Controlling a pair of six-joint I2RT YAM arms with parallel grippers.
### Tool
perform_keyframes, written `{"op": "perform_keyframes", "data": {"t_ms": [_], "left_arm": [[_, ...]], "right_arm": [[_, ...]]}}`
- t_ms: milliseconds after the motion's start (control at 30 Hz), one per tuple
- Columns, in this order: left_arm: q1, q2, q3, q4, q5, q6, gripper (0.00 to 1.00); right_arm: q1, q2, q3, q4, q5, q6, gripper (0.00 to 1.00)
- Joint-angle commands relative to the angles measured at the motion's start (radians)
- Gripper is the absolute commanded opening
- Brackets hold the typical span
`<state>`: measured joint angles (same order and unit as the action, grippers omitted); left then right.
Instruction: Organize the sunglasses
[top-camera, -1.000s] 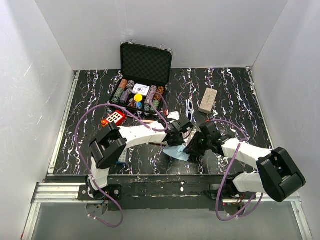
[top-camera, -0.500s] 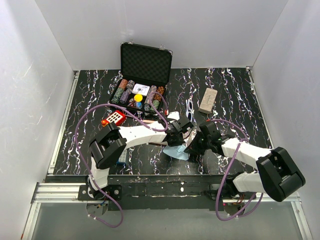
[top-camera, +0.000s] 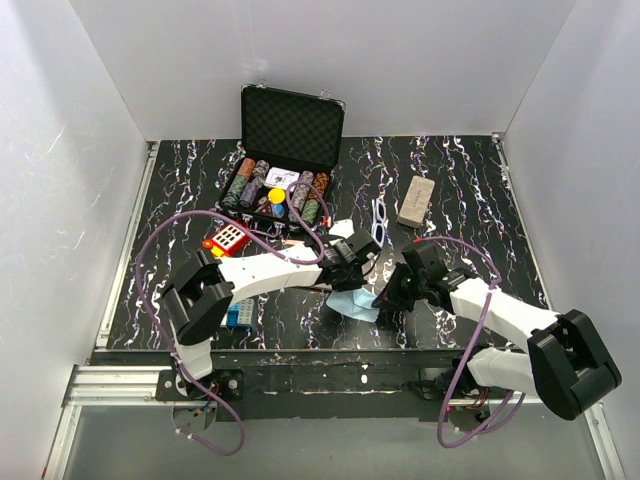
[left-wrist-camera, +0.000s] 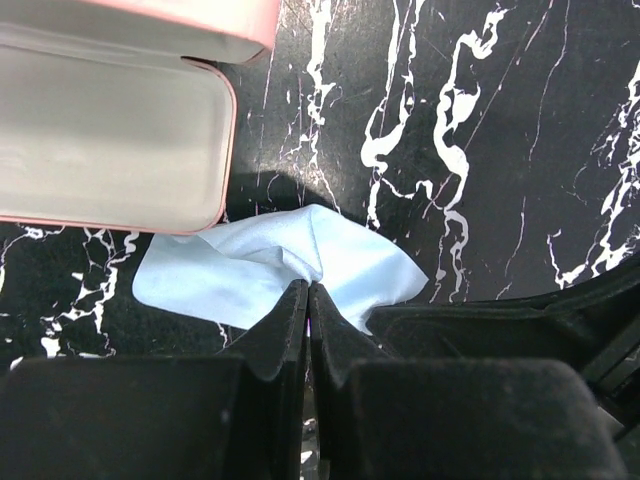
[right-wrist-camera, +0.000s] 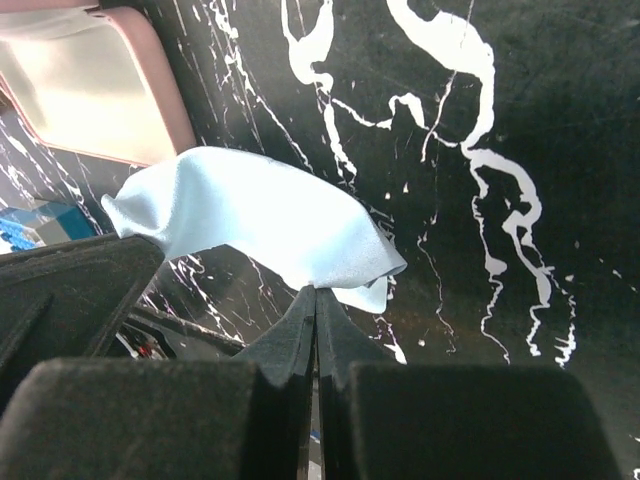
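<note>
The white-framed sunglasses lie on the table beyond both grippers, untouched. The purple pair is not in view. A light blue cloth lies in front of an open pink case, whose pale inside is empty. My left gripper is shut on a fold of the cloth just in front of the case. My right gripper is shut on the opposite edge of the same cloth. In the top view the two grippers, left and right, sit close together over the cloth.
A grey-brown case lies shut at the back right. An open black chip case stands at the back. A red keypad object and a blue box lie by the left arm. White walls close in three sides.
The left arm's elbow has swung left and lower while its gripper stays at the cloth. The right gripper has shifted slightly right, still on the cloth.
</note>
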<state>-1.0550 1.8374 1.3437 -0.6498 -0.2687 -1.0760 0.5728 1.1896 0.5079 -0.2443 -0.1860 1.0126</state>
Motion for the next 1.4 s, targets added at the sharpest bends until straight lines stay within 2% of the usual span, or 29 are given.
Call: {"op": "perform_keyframes", "data": {"t_ms": [0, 333, 667, 1000, 1233, 1367], "left_arm": [[0.001, -0.084, -0.037, 0.006, 0.005, -0.012, 0.0], [0.001, -0.115, -0.087, -0.005, 0.002, -0.018, 0.0], [0.001, -0.158, -0.132, -0.019, -0.012, -0.027, 0.0], [0.001, -0.159, -0.133, -0.048, -0.027, -0.015, 0.0], [0.001, -0.127, -0.135, -0.048, -0.023, -0.01, 0.01], [0.001, -0.106, -0.129, -0.051, -0.02, -0.009, 0.01]], "right_arm": [[0.006, -0.061, 0.014, -0.053, 0.008, -0.025, 0.05], [0.006, -0.038, 0.006, -0.044, -0.07, -0.043, 0.05], [0.006, -0.104, -0.029, -0.064, -0.076, -0.025, 0.05], [0.006, -0.104, -0.057, -0.041, -0.104, -0.019, 0.05], [0.009, -0.05, -0.089, 0.031, -0.121, -0.006, 0.08], [0.01, -0.004, -0.095, 0.063, -0.121, -0.009, 0.13]]}}
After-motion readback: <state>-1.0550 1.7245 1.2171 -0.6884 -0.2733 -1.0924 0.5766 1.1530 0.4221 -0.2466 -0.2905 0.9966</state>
